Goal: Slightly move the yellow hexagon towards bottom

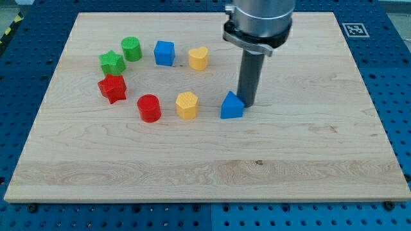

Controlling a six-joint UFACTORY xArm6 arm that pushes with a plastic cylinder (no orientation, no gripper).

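Observation:
The yellow hexagon (pixel 187 105) sits on the wooden board (pixel 308 147) a little left of the middle. My tip (pixel 248 103) is down on the board to the hexagon's right, just beside the upper right of the blue triangular block (pixel 232 106), which lies between the tip and the hexagon. The tip is apart from the hexagon by about one block's width plus the blue block.
A red cylinder (pixel 149 108) lies left of the hexagon. A red star (pixel 112 88), a green star (pixel 112 63), a green cylinder (pixel 131 49), a blue cube (pixel 164 53) and a yellow heart (pixel 198 58) form an arc above and to the left.

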